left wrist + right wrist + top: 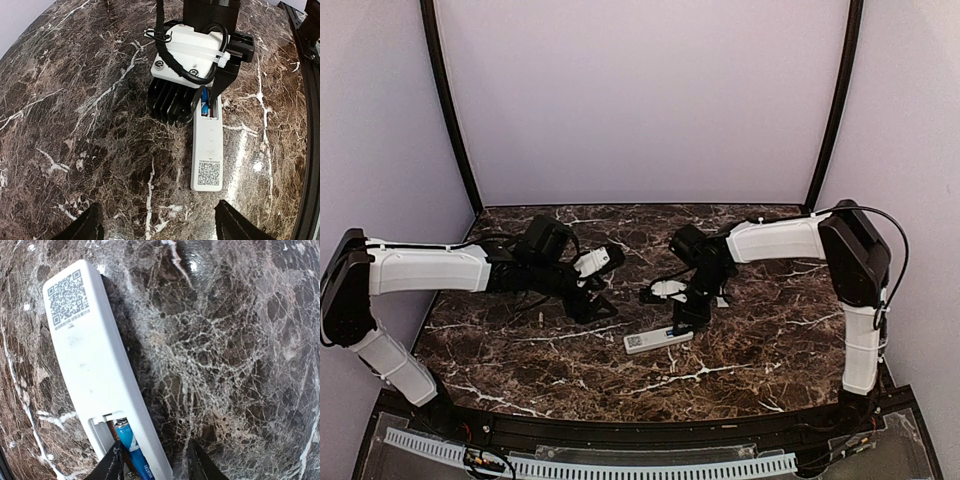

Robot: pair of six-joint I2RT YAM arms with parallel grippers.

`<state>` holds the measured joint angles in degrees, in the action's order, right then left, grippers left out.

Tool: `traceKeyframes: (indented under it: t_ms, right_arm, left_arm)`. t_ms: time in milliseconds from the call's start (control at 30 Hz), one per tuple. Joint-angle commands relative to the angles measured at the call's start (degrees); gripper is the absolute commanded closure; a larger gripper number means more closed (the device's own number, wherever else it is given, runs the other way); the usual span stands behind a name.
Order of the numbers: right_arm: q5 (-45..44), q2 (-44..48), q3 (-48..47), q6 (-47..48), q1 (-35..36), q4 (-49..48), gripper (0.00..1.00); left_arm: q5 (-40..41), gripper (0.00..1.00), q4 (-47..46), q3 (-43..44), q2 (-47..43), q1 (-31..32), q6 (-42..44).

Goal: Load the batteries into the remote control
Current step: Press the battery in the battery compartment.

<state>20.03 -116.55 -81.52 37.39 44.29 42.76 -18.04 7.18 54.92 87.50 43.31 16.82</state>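
Observation:
The remote control (658, 340) lies back up on the marble, a QR label at its left end. In the left wrist view the remote control (207, 150) points away from me. My right gripper (692, 314) hangs over its open battery recess. One of the blue batteries (131, 445) lies slanted in that recess, and the same battery (204, 107) shows under the right fingers. My right gripper (156, 467) is open, with one finger in the recess beside the battery and the other off the remote over the marble. My left gripper (160, 227) is open and empty, just short of the label end. In the top view, my left gripper (592, 305) sits left of the remote.
The dark veined marble table (520, 350) stretches left of and in front of the remote. A black rail (620, 432) borders its near edge and the black frame (305, 125) runs along its right side. Pale booth walls close in the back and sides.

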Motion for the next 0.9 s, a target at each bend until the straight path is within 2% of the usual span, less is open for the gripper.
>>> traceKeyframes:
  t_ms: [0, 200, 300, 567, 633, 767, 867]
  right_arm:
    - [-1.8, 0.5, 0.2, 0.7, 1.1, 1.5, 0.64]
    - [-3.5, 0.5, 0.7, 0.9, 1.7, 1.7, 0.75]
    - [-3.6, -0.3, 0.3, 1.0, 2.0, 2.1, 0.83]
    - [-5.4, -0.8, 0.1, -0.1, 2.7, 1.7, 0.95]
    - [-5.6, -0.6, 0.1, -0.4, 2.7, 1.7, 0.92]
    - [-5.3, -0.5, -1.1, -1.4, 2.9, 2.6, 0.77]
    - [-5.2, 0.4, -2.3, -2.5, 2.9, 2.7, 0.70]
  left_arm:
    - [0.3, 0.24, -1.0, -1.2, -1.2, -0.7, -0.3]
    - [2.1, 0.24, 0.1, -0.8, -0.7, -0.8, 0.9]
    - [2.9, 0.24, 0.2, -0.9, -0.7, -0.8, 1.3]
    - [4.7, 0.25, 0.6, -0.8, -0.5, -0.8, 1.8]
    - [4.7, 0.25, 0.6, -0.6, -0.3, -0.8, 1.4]
    - [4.9, 0.25, 1.0, 0.0, 0.1, -0.8, 0.0]
    - [5.2, 0.25, 1.5, 1.3, 1.2, -1.2, -2.8]
